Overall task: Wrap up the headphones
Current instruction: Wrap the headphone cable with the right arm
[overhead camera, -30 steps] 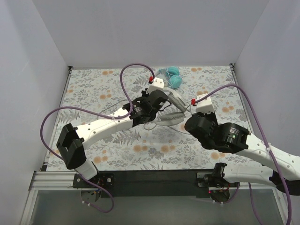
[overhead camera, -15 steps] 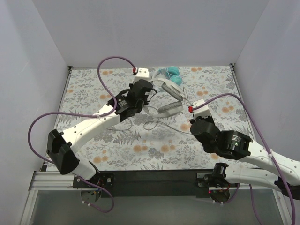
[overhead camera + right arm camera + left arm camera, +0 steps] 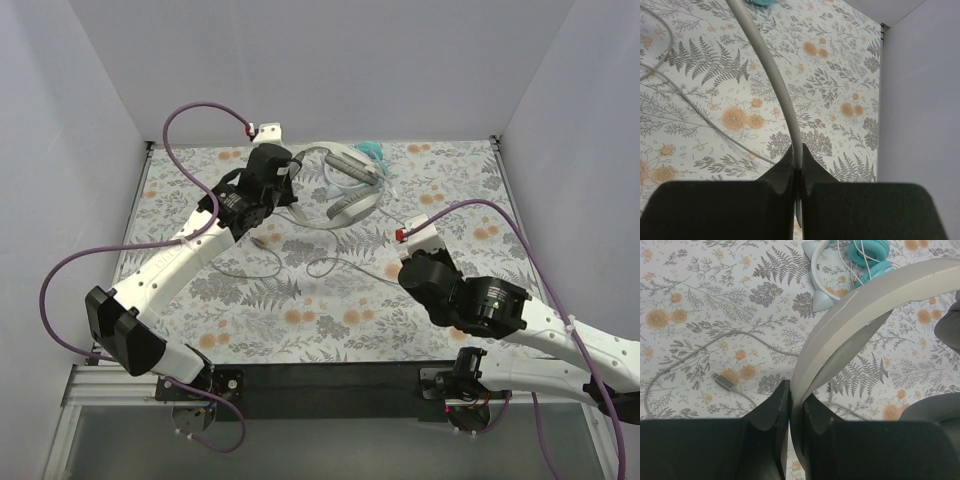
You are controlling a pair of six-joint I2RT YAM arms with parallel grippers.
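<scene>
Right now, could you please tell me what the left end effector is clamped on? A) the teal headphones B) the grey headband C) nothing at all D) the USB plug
B: the left wrist view shows the left end effector shut on the grey headband, with the teal headphones and the USB plug lying well clear of it.

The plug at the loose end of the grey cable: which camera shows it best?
The left wrist view: the plug lies close and sharp, its metal tip showing. The top view gives only a tiny speck. The right wrist view shows just the grey cable, no plug.
</scene>
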